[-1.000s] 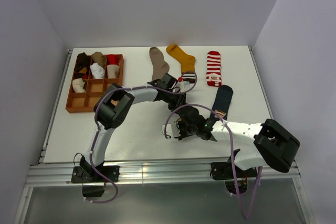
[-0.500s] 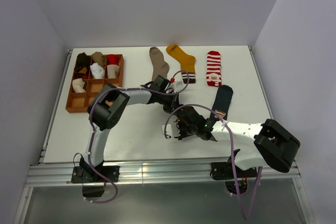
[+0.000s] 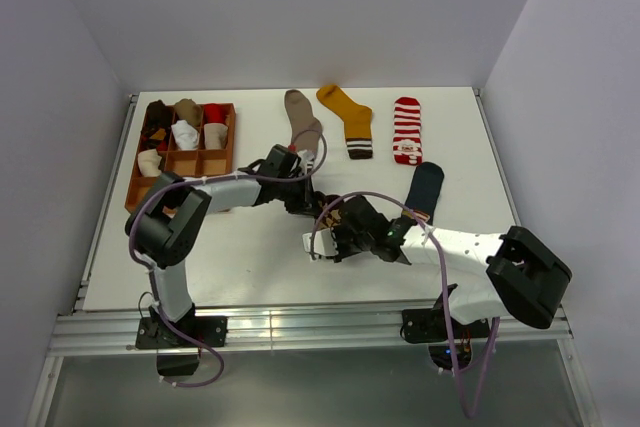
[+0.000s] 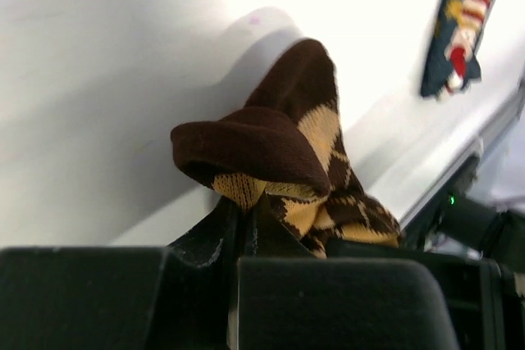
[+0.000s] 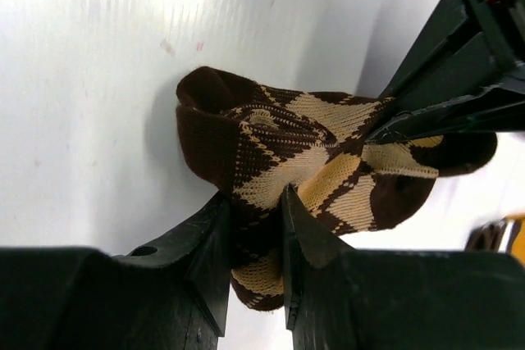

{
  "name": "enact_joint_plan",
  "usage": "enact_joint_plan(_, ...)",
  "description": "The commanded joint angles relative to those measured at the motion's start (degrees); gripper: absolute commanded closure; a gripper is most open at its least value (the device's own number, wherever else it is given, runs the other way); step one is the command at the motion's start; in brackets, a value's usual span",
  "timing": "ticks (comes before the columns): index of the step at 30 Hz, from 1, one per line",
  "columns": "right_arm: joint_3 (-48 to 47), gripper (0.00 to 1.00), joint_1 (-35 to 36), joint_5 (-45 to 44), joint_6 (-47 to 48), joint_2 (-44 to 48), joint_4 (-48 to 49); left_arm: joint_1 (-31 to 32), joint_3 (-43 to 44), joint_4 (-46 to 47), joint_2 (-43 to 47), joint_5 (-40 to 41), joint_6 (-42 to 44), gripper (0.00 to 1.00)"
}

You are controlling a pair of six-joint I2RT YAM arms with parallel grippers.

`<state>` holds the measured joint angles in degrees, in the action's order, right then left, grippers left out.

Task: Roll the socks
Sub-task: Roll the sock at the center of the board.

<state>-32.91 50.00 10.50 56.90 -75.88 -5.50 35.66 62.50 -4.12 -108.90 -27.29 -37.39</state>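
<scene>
Mid-table, left hand (image 4: 246, 215) and right hand (image 5: 256, 217) pinch argyle sock (image 5: 283, 141).

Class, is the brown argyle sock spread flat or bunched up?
Bunched up: the brown argyle sock folds over itself, pinched by left claw and right claw.

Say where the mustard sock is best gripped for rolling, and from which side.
Probably the brown-striped cuff, from above on the near side. The mustard sock lies flat on the table with that cuff end nearest the robot, apart from the taupe sock, so jaws could pinch its edge there.
</scene>
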Motion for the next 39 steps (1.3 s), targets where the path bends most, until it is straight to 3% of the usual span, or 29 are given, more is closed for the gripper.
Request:
enact_joint_plan(1, -2.3, 0.94, -0.7, 4.7, -1.2, -0.1, -7.9, -2.7, -1.5, -1.7, 5.6, 12.2, -2.5, 1.00)
enact_joint_plan(9, -12.6, 0.95, -4.5, 16.0, 0.1, -5.9, -21.6, -2.7, -5.2, -4.3, 8.1, 18.7, -4.9, 1.00)
enact_joint_plan(18, -26.1, 0.95, -8.1, 29.5, 7.2, -17.6, -44.3, -2.7, -7.9, -2.4, 8.3, 18.7, -4.9, 1.00)
enact_joint_plan(25, -30.5, 0.96, -9.3, 31.1, 10.2, -24.4, -50.7, -1.8, -9.2, -0.5, 7.7, 18.8, -5.8, 0.98)
enact_joint_plan(28, -32.0, 0.96, -10.3, 31.0, 9.8, -27.3, -52.4, -0.4, -8.5, -0.7, 7.1, 19.6, -6.0, 0.89)
enact_joint_plan(35, -35.4, 0.96, -11.2, 29.1, 8.3, -30.0, -53.6, 1.4, -7.2, -0.8, 7.3, 21.4, -8.0, 0.58)
enact_joint_plan(39, -36.7, 0.97, -11.6, 29.4, 7.7, -31.3, -54.0, 1.3, -7.8, -0.9, 9.0, 22.4, -8.4, 0.54)
